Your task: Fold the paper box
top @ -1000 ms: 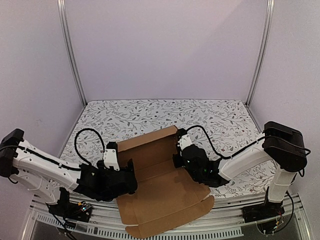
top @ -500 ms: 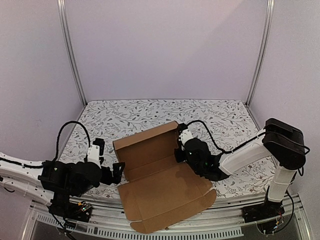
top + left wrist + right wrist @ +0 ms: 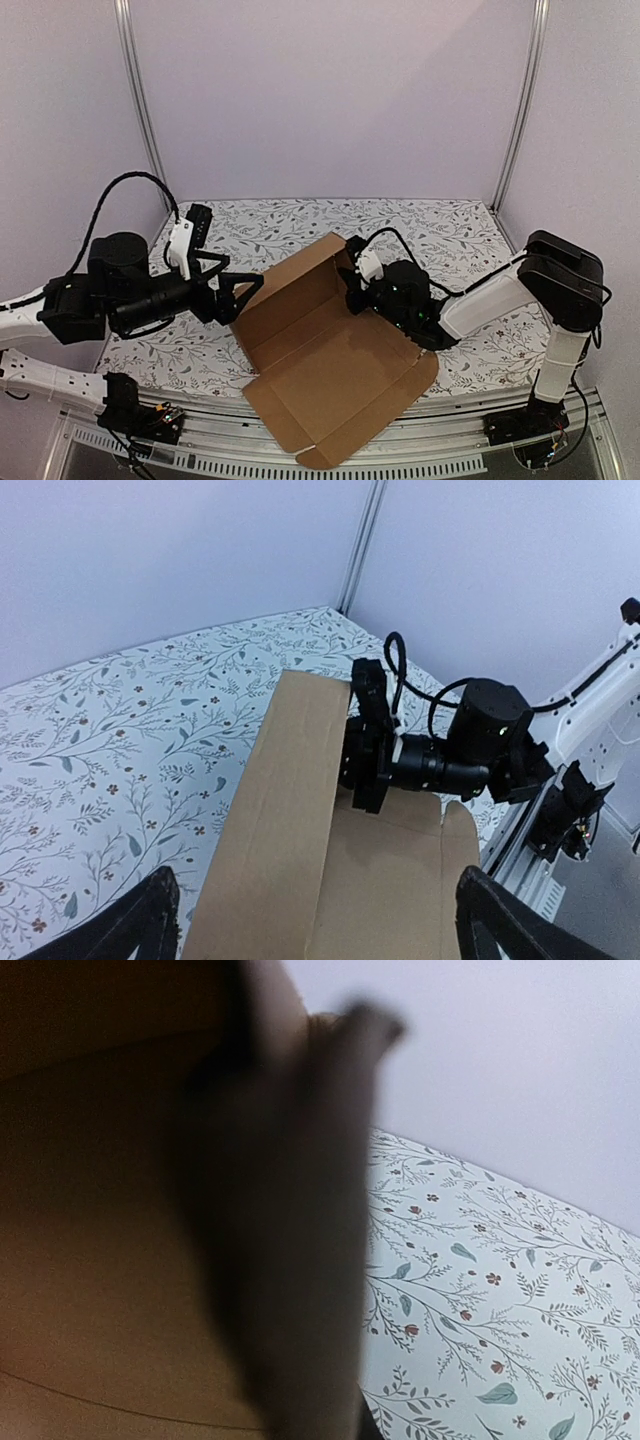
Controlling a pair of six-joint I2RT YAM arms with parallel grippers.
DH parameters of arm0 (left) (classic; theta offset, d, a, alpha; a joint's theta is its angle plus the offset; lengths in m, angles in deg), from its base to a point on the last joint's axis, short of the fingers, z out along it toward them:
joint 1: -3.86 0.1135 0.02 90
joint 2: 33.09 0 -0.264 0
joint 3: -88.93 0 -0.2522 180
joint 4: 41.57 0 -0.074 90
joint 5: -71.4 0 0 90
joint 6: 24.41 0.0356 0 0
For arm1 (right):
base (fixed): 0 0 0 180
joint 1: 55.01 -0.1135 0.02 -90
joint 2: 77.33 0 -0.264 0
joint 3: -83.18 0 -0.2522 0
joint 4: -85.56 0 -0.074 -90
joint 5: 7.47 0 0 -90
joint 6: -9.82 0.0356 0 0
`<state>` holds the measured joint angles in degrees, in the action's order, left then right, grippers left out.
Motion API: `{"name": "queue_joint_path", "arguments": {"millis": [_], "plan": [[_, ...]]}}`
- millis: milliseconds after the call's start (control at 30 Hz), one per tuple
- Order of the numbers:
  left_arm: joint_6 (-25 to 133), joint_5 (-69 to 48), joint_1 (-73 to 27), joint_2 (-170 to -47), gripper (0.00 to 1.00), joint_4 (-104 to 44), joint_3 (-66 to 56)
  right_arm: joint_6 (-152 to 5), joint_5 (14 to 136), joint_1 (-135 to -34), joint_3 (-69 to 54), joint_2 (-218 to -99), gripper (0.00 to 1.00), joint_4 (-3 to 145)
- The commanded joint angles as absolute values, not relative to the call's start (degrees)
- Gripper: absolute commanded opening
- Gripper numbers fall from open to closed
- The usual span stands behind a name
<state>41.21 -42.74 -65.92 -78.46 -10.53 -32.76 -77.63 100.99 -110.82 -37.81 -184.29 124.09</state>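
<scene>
- Left gripper (image 3: 240, 298) hangs spread wide, the paper box (image 3: 330, 355) just ahead of its fingertips, untouched.
- Right gripper (image 3: 353, 287) pinches the raised panel's edge; below it, flat flaps overhang the table (image 3: 440, 230).

Right wrist view: my right fingers (image 3: 285, 1220) are a dark, out-of-focus smear hard against the paper box (image 3: 90, 1210). Its cardboard runs off the top, left and bottom edges, so the pinch line itself can't be made out there. Left wrist view: only the tips of my left fingers (image 3: 150, 920) poke up at the bottom corners, the bottom edge cuts off the box's near part, and my left arm (image 3: 60, 310) runs off the top view's left edge.
</scene>
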Motion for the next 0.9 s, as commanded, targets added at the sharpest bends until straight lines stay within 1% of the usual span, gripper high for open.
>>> {"name": "queue_joint_path", "arguments": {"millis": [0, 67, 133, 200, 267, 333, 467, 533, 633, 667, 867], "plan": [[47.4, -26.4, -56.7, -85.9, 0.92, -15.8, -27.2, -81.3, 93.9, -110.4, -37.3, -187.9, 0.0, 131.6], [47.8, -22.6, -53.3, -90.1, 0.88, -17.3, -24.3, -80.8, 93.7, -110.4, -36.7, -188.9, 0.0, 131.9], [47.3, -18.5, -50.2, -94.1, 0.81, -18.6, -21.5, -80.4, 93.8, -110.4, -36.4, -189.9, 0.0, 132.4], [46.6, -13.7, -47.3, -97.9, 0.7, -20.9, -19.6, -78.9, 94.7, -110.5, -36.1, -190.5, 0.0, 132.4], [45.0, -11.9, -45.3, -101.0, 0.54, -22.9, -18.9, -78.8, 95.2, -110.4, -35.8, -191.0, 0.0, 132.4], [43.3, -10.3, -43.6, -103.8, 0.44, -24.3, -18.1, -78.7, 95.3, -110.4, -35.6, -191.5, 0.0, 132.4], [41.3, -8.0, -42.5, -109.9, 0.19, -26.3, -15.9, -78.5, 95.1, -110.5, -35.9, -192.7, 0.0, 133.4], [40.4, -6.9, -42.2, -112.6, 0.1, -26.8, -14.6, -78.4, 95.2, -110.4, -36.1, -193.1, 0.0, 134.3], [39.0, -5.7, -41.9, -116.4, 0.0, -26.8, -12.4, -78.2, 95.3, -110.4, -36.3, -193.4, 0.0, 134.5], [38.8, -5.6, -41.9, -117.6, 0.0, -28.7, -11.8, -78.1, 95.3, -110.4, -36.4, -193.4, 0.0, 134.6], [38.4, -5.8, -41.8, -122.6, 0.0, -28.0, -8.9, -78.0, 95.5, -110.4, -37.0, -193.5, 0.0, 135.1]]}}
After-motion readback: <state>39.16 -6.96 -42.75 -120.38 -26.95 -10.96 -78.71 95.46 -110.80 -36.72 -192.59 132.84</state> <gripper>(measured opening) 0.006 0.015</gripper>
